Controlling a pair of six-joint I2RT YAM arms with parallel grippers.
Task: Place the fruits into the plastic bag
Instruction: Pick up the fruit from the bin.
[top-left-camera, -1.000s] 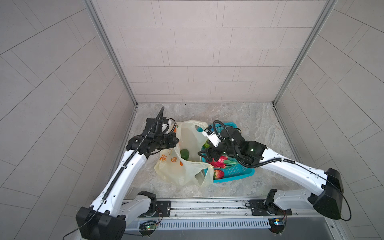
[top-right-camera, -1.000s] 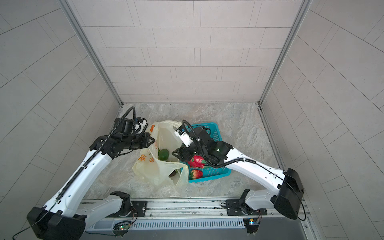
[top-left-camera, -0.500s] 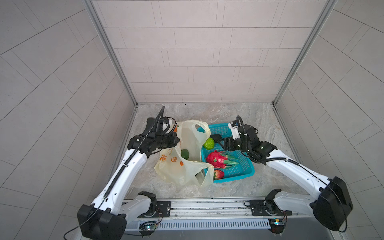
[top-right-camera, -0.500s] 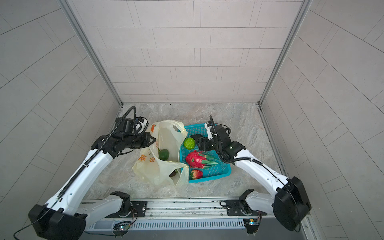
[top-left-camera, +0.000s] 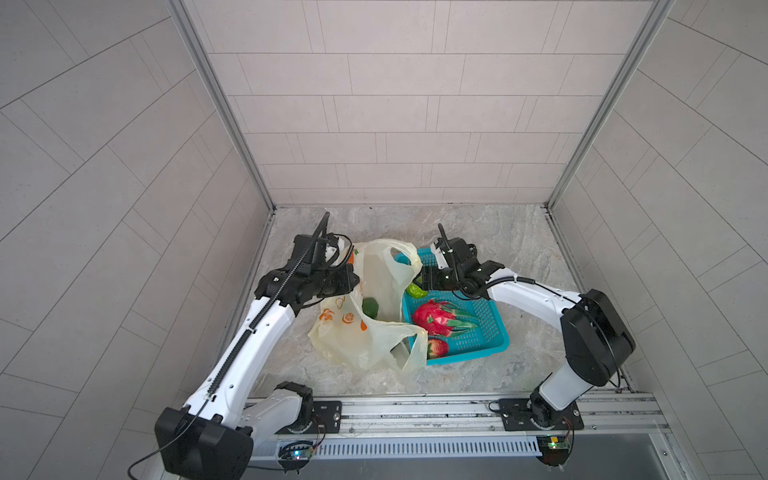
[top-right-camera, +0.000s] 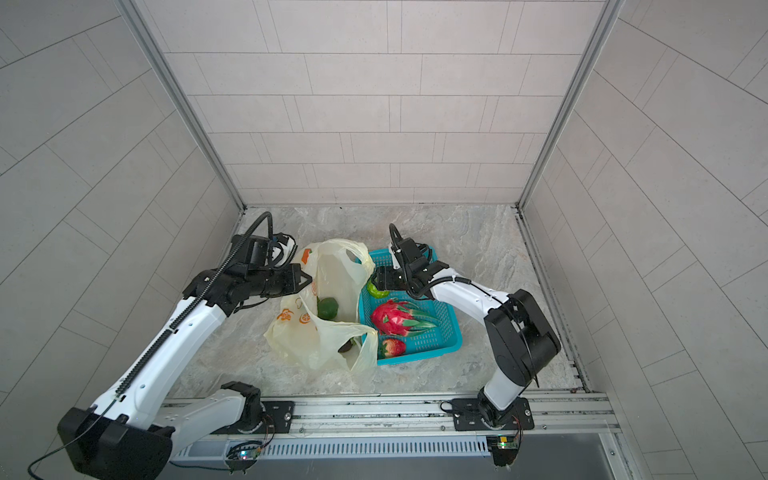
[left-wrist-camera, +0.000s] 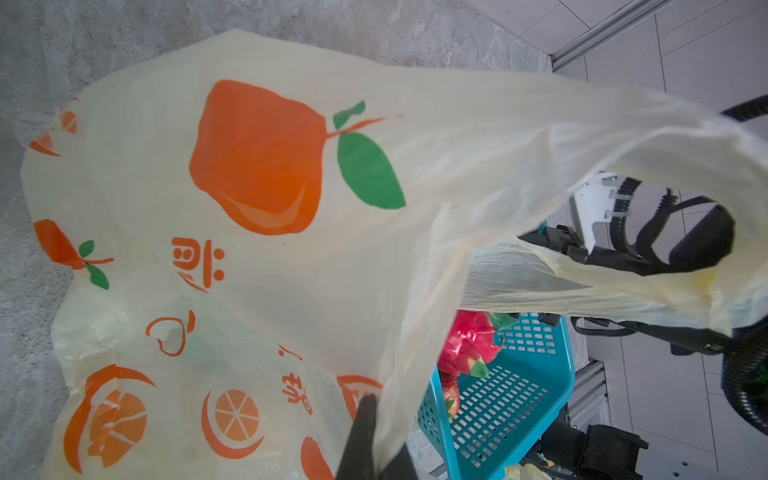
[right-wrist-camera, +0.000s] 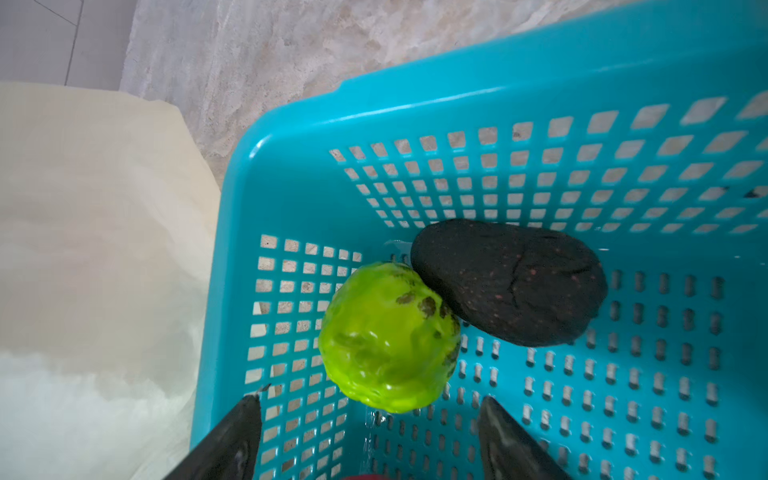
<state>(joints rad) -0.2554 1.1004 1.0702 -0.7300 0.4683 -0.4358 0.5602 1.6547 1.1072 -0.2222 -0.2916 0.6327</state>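
The left gripper (left-wrist-camera: 376, 453) is clamped on the bag (left-wrist-camera: 291, 232), lifting its mouth open for loading. The right gripper (right-wrist-camera: 370, 415), spread wide and empty, hangs over the lime fruit (right-wrist-camera: 390, 336) in the basket (right-wrist-camera: 457, 95).

— What closes the space in?
— A back wall (top-left-camera: 386, 104) and two side walls (top-left-camera: 104, 187), all in pale grey-beige oblong tiles with thin dark joints, laid in staggered rows.
— And where they meet?
— A silvery metal post (top-left-camera: 221, 104) runs up each back corner, seen in both top views.
— The floor (top-right-camera: 469, 232)?
— Mottled grey and beige stone, matt, with a dark seam where it meets the walls.
— Anything at the front?
— A metal rail (top-left-camera: 415, 409) across the near edge, with a slotted grille (top-left-camera: 415, 448) below it.
— Light?
— Even and soft. Shadows on the stone are faint.
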